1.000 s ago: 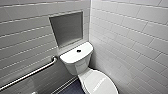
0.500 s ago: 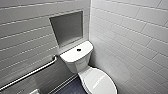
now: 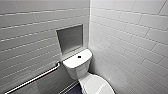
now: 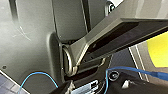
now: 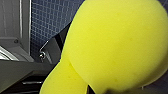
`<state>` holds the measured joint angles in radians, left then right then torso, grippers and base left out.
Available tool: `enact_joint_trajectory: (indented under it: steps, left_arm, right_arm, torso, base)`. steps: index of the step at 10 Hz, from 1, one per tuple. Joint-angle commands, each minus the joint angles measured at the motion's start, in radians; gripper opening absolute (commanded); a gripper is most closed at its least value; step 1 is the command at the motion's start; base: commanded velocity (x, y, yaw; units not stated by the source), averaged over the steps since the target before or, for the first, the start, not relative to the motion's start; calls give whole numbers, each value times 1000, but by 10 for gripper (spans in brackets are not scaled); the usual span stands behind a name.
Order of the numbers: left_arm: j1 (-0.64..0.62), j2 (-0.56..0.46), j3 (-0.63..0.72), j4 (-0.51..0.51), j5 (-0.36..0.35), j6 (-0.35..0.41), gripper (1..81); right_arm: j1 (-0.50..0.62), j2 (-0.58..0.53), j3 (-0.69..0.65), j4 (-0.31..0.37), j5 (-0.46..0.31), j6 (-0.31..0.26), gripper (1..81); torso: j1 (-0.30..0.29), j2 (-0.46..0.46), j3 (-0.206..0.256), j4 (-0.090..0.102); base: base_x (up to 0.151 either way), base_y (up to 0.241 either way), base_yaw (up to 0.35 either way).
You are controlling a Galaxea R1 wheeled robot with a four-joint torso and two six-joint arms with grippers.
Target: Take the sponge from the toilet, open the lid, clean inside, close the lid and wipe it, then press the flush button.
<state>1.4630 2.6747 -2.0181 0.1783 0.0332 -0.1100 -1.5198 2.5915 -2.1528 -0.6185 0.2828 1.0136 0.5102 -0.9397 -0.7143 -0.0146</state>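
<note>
Handling the sponge calls for little force: judge it light, soft, springy foam that deforms readily and will likely grow heavier and slicker once wet. Your right pincer appears to be pinching it at the narrowed middle, with yellow lobes bulging to either side above the blue tiled floor; in the head view the toilet stands in the corner with its lid down. Grip at that waist, firmly enough that the foam cannot twist free under scrubbing load.
</note>
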Motion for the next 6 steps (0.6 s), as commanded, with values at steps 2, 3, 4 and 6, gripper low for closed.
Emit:
enact_joint_trajectory:
  steps: [2,3,4,6]
  left_arm:
    - [-8,7,-20,-14,71,-2,811]
    - [-8,15,-37,-14,71,-2,811]
    - [-8,22,-51,-14,71,-2,811]
    - [-8,36,-74,-14,71,-2,811]
  right_arm:
    - [5,-2,-27,-40,-34,-3,10]
    - [3,9,-41,-40,-34,-3,10]
    - [3,14,-51,-40,-34,-3,10]
    - [3,23,-53,-59,-34,-3,10]
  torso:
    - [-87,134,135,0]
    - [-110,168,171,0]
    - [-134,204,108,0]
    - [-169,255,149,0]
  base:
    - [0,0,0]
    - [0,0,0]
    - [0,0,0]
    - [0,0,0]
